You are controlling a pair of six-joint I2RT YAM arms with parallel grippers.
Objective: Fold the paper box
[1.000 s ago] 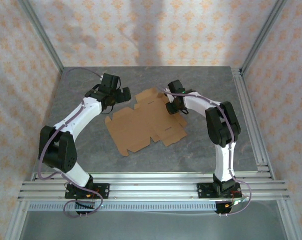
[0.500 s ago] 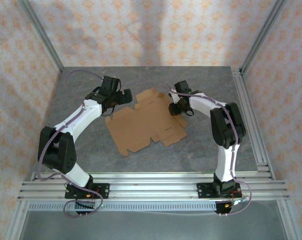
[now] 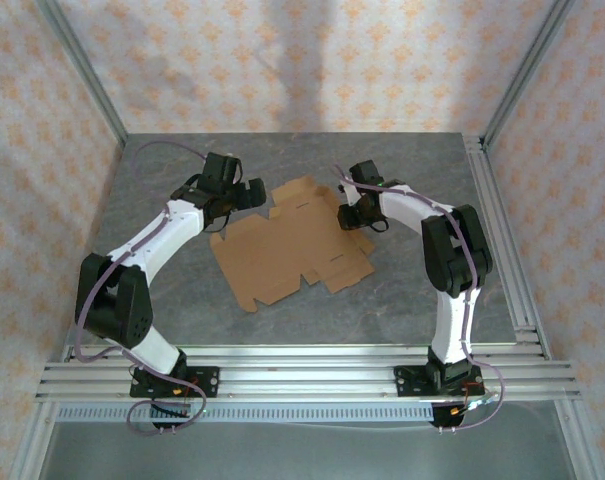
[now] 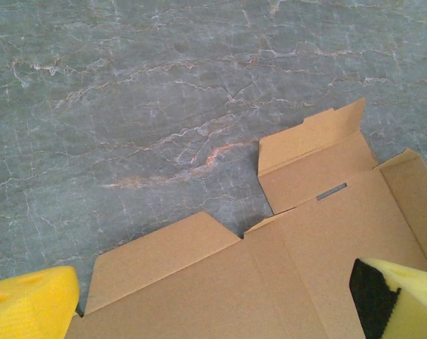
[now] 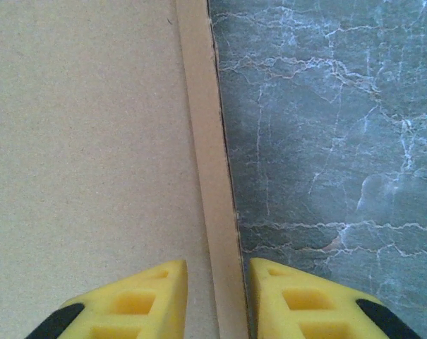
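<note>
The paper box (image 3: pixel 292 245) lies as a flat, notched tan sheet in the middle of the grey table; it also shows in the left wrist view (image 4: pixel 305 247) and the right wrist view (image 5: pixel 86 141). My left gripper (image 3: pixel 244 192) hovers over the sheet's far left corner, wide open (image 4: pixel 209 304), with nothing between its yellow fingers. My right gripper (image 3: pixel 350 212) is at the sheet's far right edge. Its jaws (image 5: pixel 218 279) stand narrowly open astride a raised side flap (image 5: pixel 209 176). A thin gap shows between each finger and the flap.
Bare marbled table (image 3: pixel 412 180) surrounds the sheet. Aluminium frame rails (image 3: pixel 502 230) run along the right side and the near edge, and patterned walls (image 3: pixel 302 60) close in the back and sides.
My right gripper shifted slightly right along the sheet's far right edge and its jaws narrowed around the flap. The left gripper has barely moved and stays wide open.
</note>
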